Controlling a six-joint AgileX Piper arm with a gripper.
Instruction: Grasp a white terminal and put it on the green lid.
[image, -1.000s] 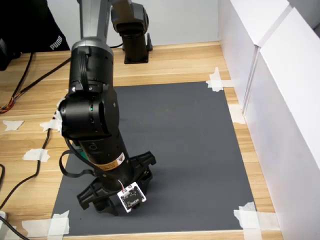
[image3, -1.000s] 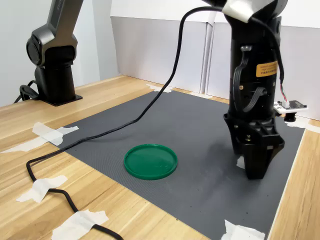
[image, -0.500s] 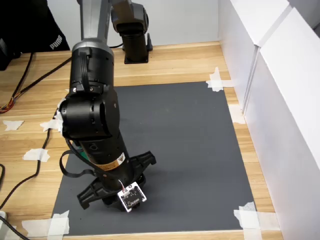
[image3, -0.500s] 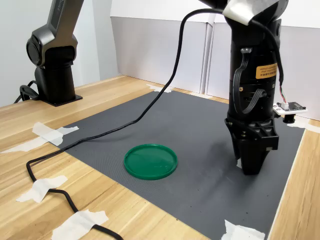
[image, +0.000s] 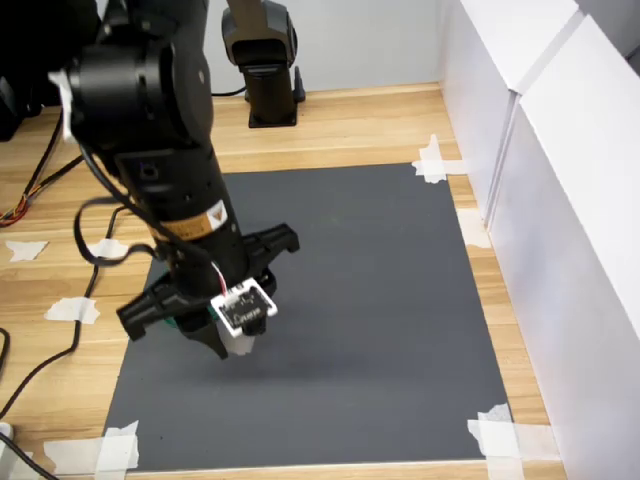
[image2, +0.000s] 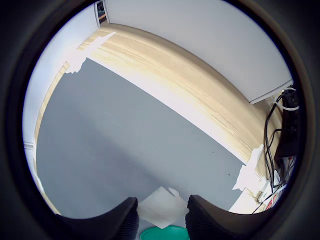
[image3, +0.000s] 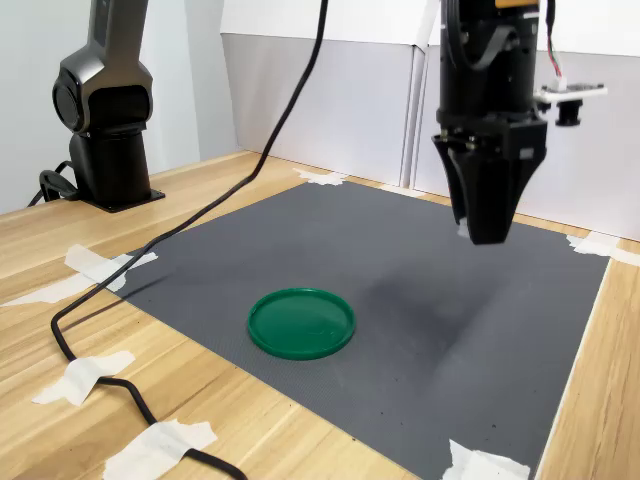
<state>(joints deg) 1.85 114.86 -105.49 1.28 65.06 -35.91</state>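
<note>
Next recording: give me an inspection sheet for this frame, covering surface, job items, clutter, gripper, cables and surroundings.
Surface: dark grey mat taped at its corners onto a wooden table.
Job's things: green lid lies flat on the mat, nothing on it; white terminal is held between the fingers, clear of the mat.
Clutter: loose tape pieces on the wood; nothing seen on the mat besides the lid.
Gripper: gripper is raised above the mat, pointing down, shut on the terminal, off to the second exterior view's right of the lid.
Cables: black cable trails over the mat's edge and the table.
Surroundings: white panels wall one side; arm base is bolted to the table.
</note>
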